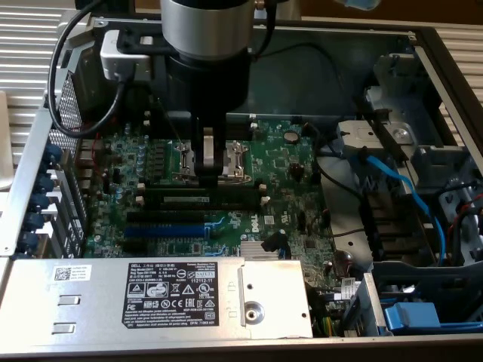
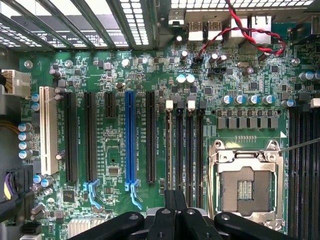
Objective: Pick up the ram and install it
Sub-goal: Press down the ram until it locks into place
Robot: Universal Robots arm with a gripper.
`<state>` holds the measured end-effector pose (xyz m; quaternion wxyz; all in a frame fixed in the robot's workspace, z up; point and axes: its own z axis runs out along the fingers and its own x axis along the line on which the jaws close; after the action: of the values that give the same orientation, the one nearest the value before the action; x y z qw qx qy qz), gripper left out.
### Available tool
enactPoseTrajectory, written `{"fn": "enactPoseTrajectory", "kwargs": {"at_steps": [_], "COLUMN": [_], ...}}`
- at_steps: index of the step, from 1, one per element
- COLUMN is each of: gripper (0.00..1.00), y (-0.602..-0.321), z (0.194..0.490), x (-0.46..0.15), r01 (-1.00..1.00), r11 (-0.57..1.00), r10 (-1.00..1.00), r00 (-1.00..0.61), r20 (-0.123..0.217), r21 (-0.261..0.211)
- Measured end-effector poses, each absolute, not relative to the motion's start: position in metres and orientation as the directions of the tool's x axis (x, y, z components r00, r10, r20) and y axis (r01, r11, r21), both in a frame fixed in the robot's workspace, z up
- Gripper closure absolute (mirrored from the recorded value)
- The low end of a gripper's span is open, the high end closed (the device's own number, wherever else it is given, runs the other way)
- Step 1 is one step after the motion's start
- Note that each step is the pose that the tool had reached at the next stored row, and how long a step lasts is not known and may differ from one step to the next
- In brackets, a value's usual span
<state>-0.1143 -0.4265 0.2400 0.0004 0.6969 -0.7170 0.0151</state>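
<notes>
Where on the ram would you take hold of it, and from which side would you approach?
Grip the ram at the middle of its upper long edge, coming straight down from above and squeezing across its two flat faces. It appears to stand on edge on the motherboard. It is long and thin, so only its top edge is free, and a middle grip should keep it level.

Open space above motherboard [image 1: 287, 162]; power supply [image 1: 151, 290], drive cage [image 1: 392, 151], blue cable [image 1: 404, 188] crowd edges
</notes>
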Motion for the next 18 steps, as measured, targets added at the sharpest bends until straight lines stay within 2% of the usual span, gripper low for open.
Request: {"fn": "enactPoseTrajectory", "kwargs": {"at_steps": [18], "gripper": [0.90], "y": [-0.4265], "z": [0.2349], "x": [-0.1138], "r01": [-0.999], "r11": [0.028], "r10": [-0.999], "r00": [-0.029], "r20": [0.022], "r21": [-0.021]}}
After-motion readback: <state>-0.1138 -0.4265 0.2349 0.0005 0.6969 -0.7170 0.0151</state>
